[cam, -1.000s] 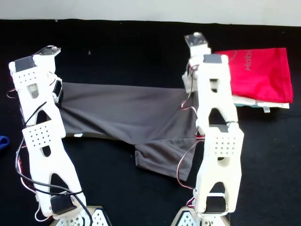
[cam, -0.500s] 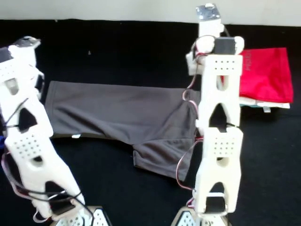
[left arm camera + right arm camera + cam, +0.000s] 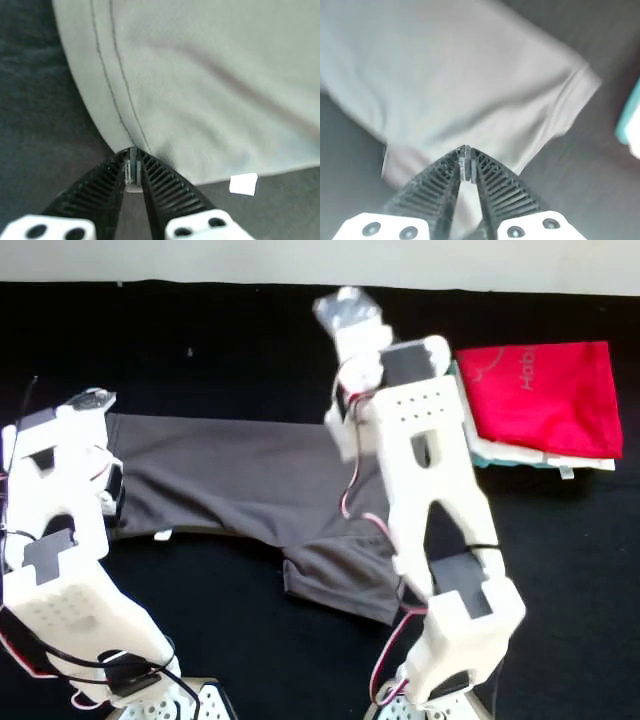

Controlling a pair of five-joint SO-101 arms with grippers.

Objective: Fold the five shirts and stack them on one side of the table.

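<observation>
Nearest, at the table's front edge, two white perforated plastic arms: left arm [image 3: 60, 540] bent over the left end of the cloth, right arm [image 3: 430, 470] leaning in across its right half. Just past the bases, on the black cloth-covered table [image 3: 220, 340], a dark grey short-sleeved shirt [image 3: 240, 480], spread wide and mostly flat, one sleeve reaching toward the front near the middle, a small white tag [image 3: 162, 533] poking out at the front hem on the left. Down at the double-stitched hem of that shirt [image 3: 210, 75], left gripper [image 3: 133, 160], black ribbed fingers [image 3: 165, 180] pressed together, tips touching the hem's edge; no telling if any fabric is pinched between. Just beside, on the table, the same white tag [image 3: 243, 183]. Over the shirt [image 3: 445, 65] by its sleeve, right gripper [image 3: 465, 162], fingers clenched tight, nothing visibly caught in them. Farther back, at the far right of the table, near the grey shirt's right end, a stack of folded shirts: red folded shirt [image 3: 545, 395] on top, pale white and teal layers [image 3: 540, 462] peeking out beneath at the front edge. Beyond, a pale wall strip [image 3: 200, 260] along the table's far side
</observation>
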